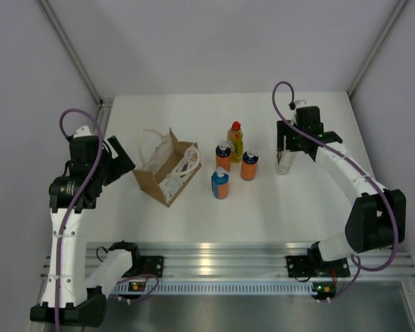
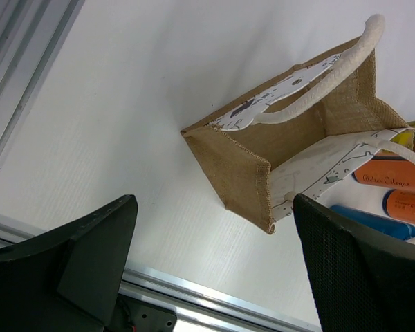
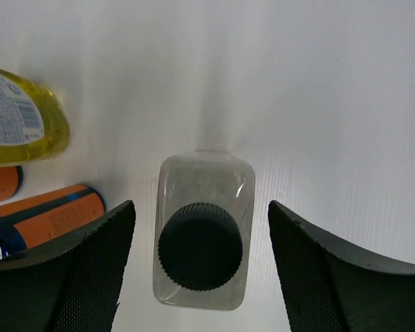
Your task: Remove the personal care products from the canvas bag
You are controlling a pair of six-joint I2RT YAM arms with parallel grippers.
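Flat bottle standing upright, dark cap up, midway between the jaws of the right gripper. The jaws are parted, with bare table showing between each pad and the bottle's wall. Neither pad touches it, so it stands on its own base. The gripper hangs directly over the cap, a pose that suits placing the bottle straight down so that it does not topple.

Outside the right gripper's left jaw are the yellow bottle and the orange bottles, three in number, grouped upright and near one another. The flat bottle sits well apart from them, probably to leave the fingers room on both sides.

Left gripper: jaws spread wide and holding nothing. The bag lies ahead of the jaws, not between them, with its brown end wall nearest and its cord handles reaching away. It stands upright on the table with its mouth open upward. As much of its inside as can be seen holds no bottle. The left arm stands just beside the bag without touching it, seemingly placed to steady it if needed.

All five bottles are outside the bag, so the task looks nearly complete. What remains, in my judgement, is for the right gripper to lift clear without brushing the cap.
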